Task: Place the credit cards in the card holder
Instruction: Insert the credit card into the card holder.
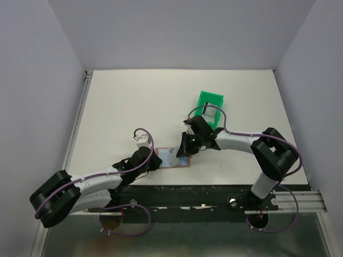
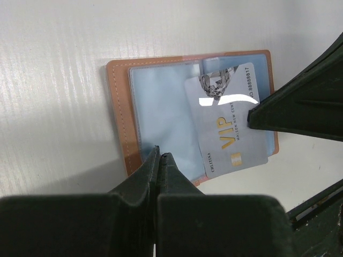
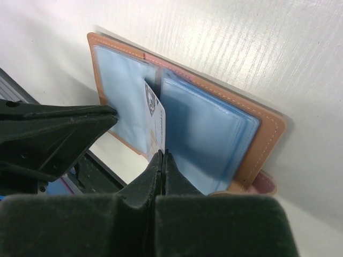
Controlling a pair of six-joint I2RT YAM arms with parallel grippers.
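Left pincer [image 2: 161, 155]: together, empty, tips on the near edge of the holder [image 2: 119, 118], apparently pinning it to the surface [image 2: 53, 53]. Holder lies open and flat. Card [image 2: 230, 134]: tilted above the holder's middle fold, no end in a sleeve yet. Right pincer [image 3: 162, 156]: together on the card's edge, apparently pinching it. To do: square card to pocket, slide slowly, holder pinned.

— What's on the table [image 1: 134, 107]?
— White top; a tan card holder [image 1: 171, 159] lies open and flat near the front edge, blue sleeves facing up
— Anything else?
— A green bin [image 1: 209, 99] stands farther back, right of centre, apart from the holder
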